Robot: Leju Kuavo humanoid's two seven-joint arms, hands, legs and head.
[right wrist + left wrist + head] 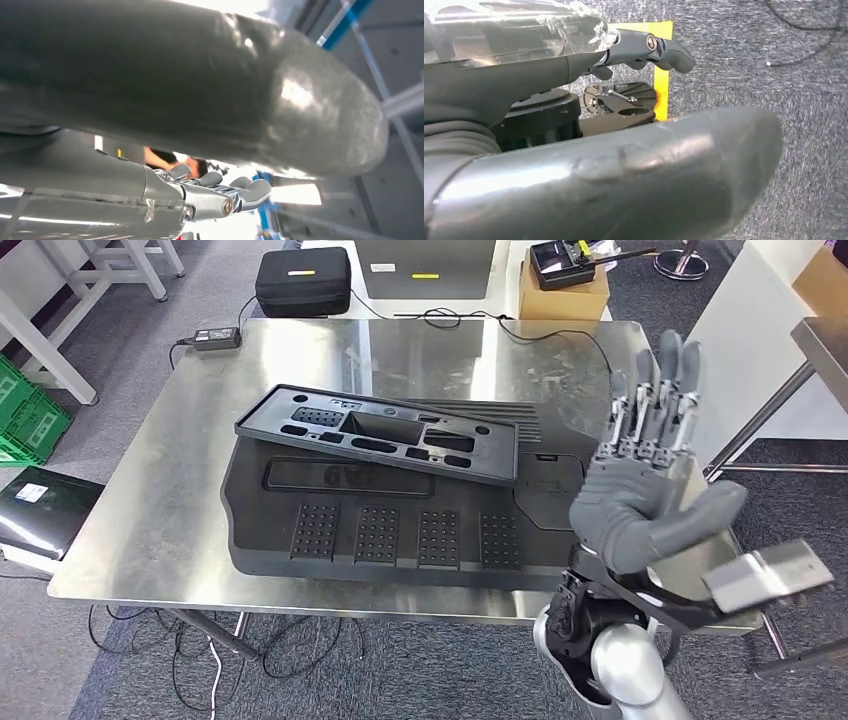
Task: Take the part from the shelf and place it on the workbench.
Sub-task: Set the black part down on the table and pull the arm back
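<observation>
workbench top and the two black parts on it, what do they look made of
Workbench: probably stainless steel, brushed; it shows streaky, blurred reflections. Large part and the smaller part lying on it: likely moulded plastic, matte black, with ribbed panels and crisp cut-outs.

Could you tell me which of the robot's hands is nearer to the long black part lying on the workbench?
Right. The right hand is raised, fingers apart, beside the long black part's right end. The left hand hangs over grey carpet.
</observation>
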